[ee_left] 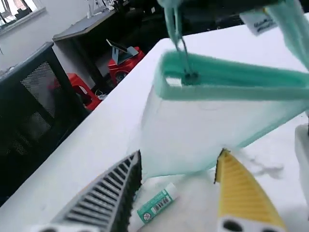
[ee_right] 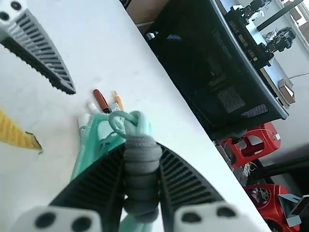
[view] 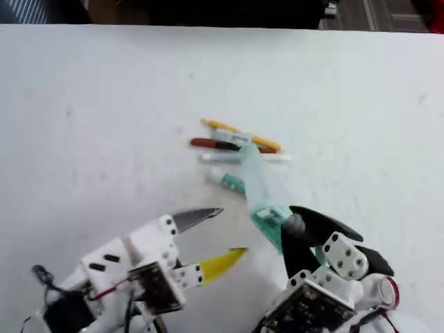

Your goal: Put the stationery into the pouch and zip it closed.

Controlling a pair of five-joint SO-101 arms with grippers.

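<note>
The translucent teal pouch [view: 255, 182] stretches from the pens toward my right gripper [view: 290, 226], which is shut on the strap at the pouch's near end. The pouch's teal zipper band [ee_left: 231, 79] and its pull [ee_left: 181, 46] face my left gripper [ee_left: 180, 153]. That gripper [view: 232, 230] is open just short of the pouch, grey finger [ee_left: 108, 195] and yellow finger [ee_left: 241, 193] spread. A yellow pen [view: 239, 134], a dark red pen [view: 211, 144] and a white pen [view: 222, 158] lie at the pouch's far end. A small green-and-white stick [view: 226, 180] lies beside it.
The white table [view: 104, 104] spreads bare to the left and back. Its far edge [view: 208, 26] meets a dark room. Black furniture [ee_right: 217, 63] and red stools [ee_right: 251, 142] stand beyond the table's side.
</note>
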